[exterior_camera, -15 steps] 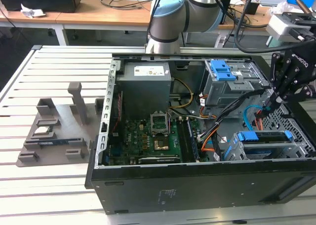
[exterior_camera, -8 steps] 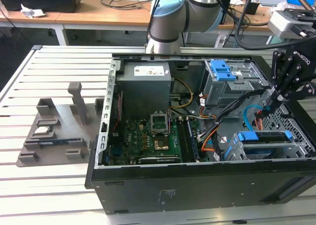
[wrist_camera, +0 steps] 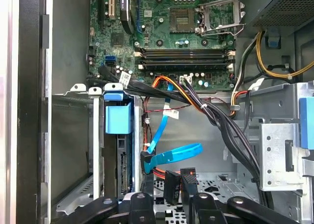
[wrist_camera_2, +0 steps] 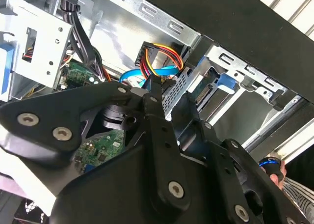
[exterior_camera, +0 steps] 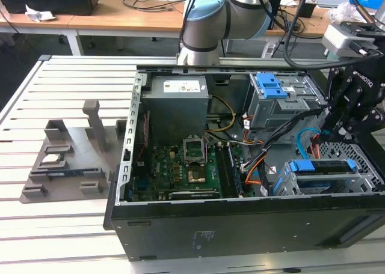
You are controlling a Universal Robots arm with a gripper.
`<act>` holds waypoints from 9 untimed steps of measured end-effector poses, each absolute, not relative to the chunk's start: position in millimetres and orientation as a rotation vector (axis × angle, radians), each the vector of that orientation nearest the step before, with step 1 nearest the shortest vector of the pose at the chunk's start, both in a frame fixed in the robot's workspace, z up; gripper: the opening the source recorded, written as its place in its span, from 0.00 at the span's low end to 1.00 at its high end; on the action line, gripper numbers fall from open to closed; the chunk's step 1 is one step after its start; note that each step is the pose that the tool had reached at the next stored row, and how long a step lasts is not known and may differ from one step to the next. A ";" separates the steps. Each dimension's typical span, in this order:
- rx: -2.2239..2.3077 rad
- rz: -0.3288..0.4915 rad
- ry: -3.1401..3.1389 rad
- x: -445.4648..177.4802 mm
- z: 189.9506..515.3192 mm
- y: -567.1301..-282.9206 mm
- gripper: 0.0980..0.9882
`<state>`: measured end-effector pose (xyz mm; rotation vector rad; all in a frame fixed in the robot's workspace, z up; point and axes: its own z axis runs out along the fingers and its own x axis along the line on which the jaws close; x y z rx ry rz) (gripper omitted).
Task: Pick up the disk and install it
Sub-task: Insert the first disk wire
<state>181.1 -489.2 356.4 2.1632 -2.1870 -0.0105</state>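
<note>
**One disk, in its cage, me just above it**

Looking over the open computer case (exterior_camera: 240, 166) in the exterior view, I count one disk (exterior_camera: 319, 167). It sits at about four o'clock in the case, and its bright blue carrier shows along the top edge of the lower drive cage (exterior_camera: 361, 178). In the first wrist view the same disk (wrist_camera: 118, 120) stands edge-on inside that cage.

There are two drive cages. The second, upper cage (exterior_camera: 283, 103) is at one o'clock and has one blue latch piece (exterior_camera: 271, 85) on top. I also count one power supply (exterior_camera: 177, 100), one motherboard (exterior_camera: 180, 169) with one bare processor socket (exterior_camera: 195, 149), and one flat blue data cable (wrist_camera: 171, 155).

The power supply carries a pale label, but its writing is too small to make out.

My gripper (exterior_camera: 334, 127) hangs at three o'clock, just above the disk's cage and near the loose cables. My grip is part open, and I see nothing in it.

One grey fixture (exterior_camera: 60, 166) lies on the slatted table (exterior_camera: 72, 76) at nine o'clock.
</note>
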 end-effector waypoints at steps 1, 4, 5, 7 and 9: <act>2.163 -0.011 -2.187 181.1 356.4 -489.1 0.28; 2.163 -0.011 -2.187 181.1 356.4 -489.2 0.08; 2.163 -0.010 -2.187 181.1 356.4 -489.1 0.08; 2.163 -0.011 -2.187 181.1 356.4 -489.1 0.08; 2.163 -0.011 -2.187 181.1 356.4 -489.1 0.08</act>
